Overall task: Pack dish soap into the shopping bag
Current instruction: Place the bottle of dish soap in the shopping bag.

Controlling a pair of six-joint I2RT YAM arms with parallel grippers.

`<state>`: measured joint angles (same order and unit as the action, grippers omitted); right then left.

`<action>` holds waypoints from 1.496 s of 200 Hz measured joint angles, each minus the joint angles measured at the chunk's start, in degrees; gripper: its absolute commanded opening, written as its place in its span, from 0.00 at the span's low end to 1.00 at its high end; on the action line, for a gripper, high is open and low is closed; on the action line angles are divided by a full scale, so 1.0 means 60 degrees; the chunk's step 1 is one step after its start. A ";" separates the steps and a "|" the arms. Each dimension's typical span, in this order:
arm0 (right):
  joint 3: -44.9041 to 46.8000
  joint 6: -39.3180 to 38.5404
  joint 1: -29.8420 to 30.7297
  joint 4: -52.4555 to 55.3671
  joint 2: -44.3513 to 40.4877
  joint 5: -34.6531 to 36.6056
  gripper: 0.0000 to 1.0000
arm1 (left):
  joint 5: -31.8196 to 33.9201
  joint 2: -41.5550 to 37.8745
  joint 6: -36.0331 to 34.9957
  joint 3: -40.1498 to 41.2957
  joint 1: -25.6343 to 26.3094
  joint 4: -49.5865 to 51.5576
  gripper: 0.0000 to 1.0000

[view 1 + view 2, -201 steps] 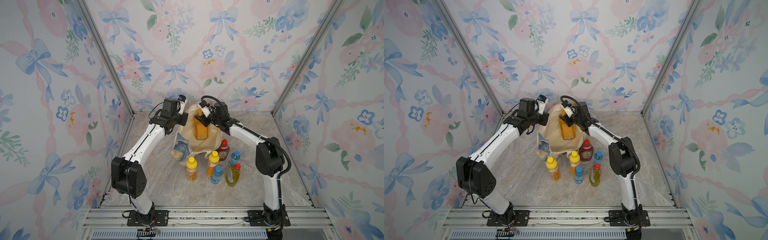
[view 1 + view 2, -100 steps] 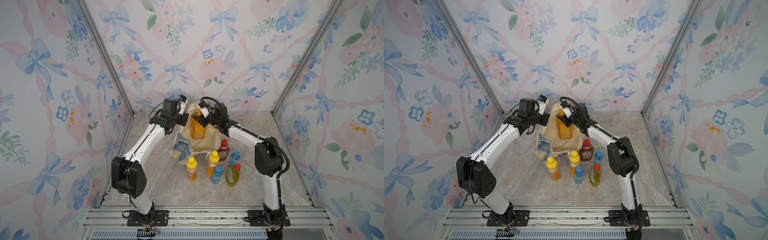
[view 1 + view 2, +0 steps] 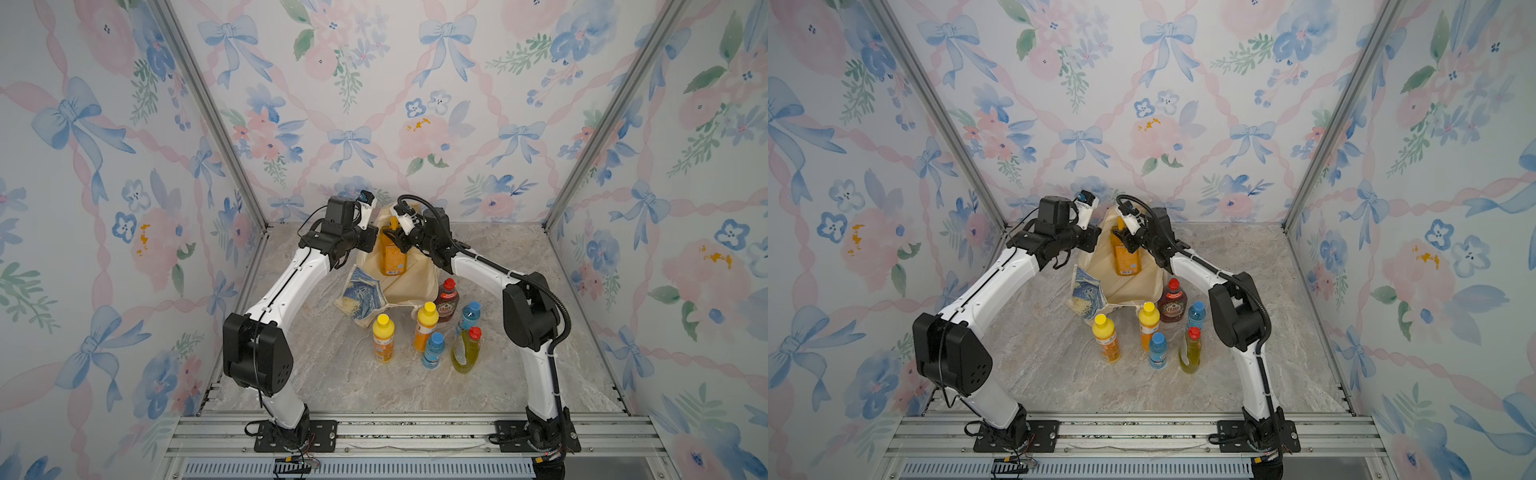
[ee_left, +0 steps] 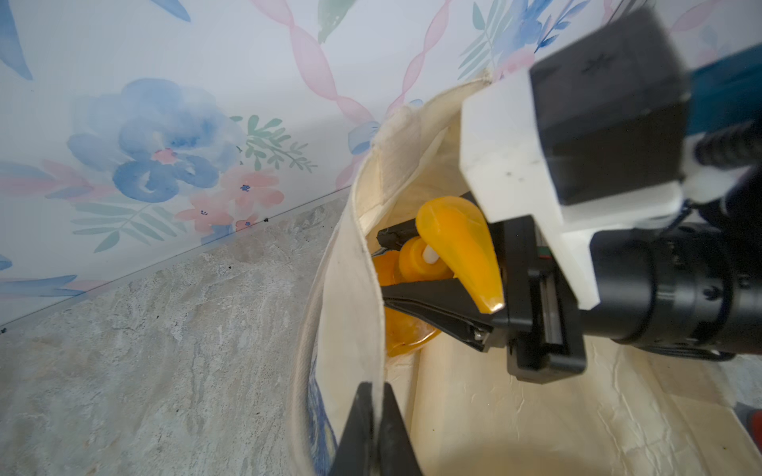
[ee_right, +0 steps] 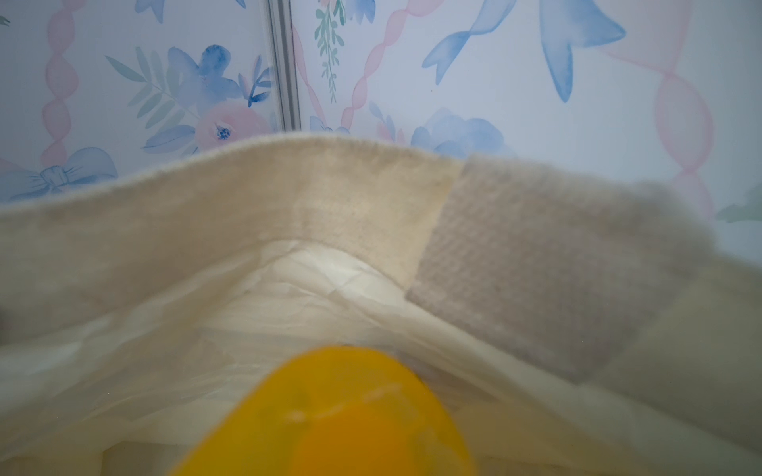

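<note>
At the left of the bag's mouth, the left tool [image 4: 373, 385] sat narrow, its two black fingers pinching the cream rim of the shopping bag [image 3: 415, 282]. The bag stood just below the middle of both top views, its mouth open toward the camera and its blue-and-yellow print [image 3: 361, 291] on the lower-left outer side. Inside that mouth the big orange pump bottle [image 3: 390, 257] hung upright against the cream lining; whether its base touched the bag's bottom could not be told. The right tool [image 4: 383, 266], set in from the right, was clamped around the bottle's neck just under the pump head [image 4: 457, 251]. Below the bag, six bottles stood upright on the marbled tabletop [image 3: 332, 374], none touched by either tool. From the left came a yellow-capped orange bottle [image 3: 382, 338], a second yellow-capped bottle [image 3: 426, 326] and a small blue bottle [image 3: 433, 351] just below it. Then came the dark-red bottle [image 3: 447, 297] just beside the bag's lower-right corner, another small blue bottle [image 3: 468, 316], and the yellow-green red-capped bottle [image 3: 467, 351] at the group's lower right.
</note>
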<state>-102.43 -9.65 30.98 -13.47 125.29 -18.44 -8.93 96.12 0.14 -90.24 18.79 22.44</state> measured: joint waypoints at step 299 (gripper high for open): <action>0.1140 0.0583 0.0149 -0.1534 -0.0780 0.1388 0.00 | 0.3209 -0.2473 0.4594 0.2269 0.1096 0.1654 0.09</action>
<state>-95.59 -6.15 31.88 -22.68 120.62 -10.11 10.33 81.28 27.70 -76.62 25.36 32.36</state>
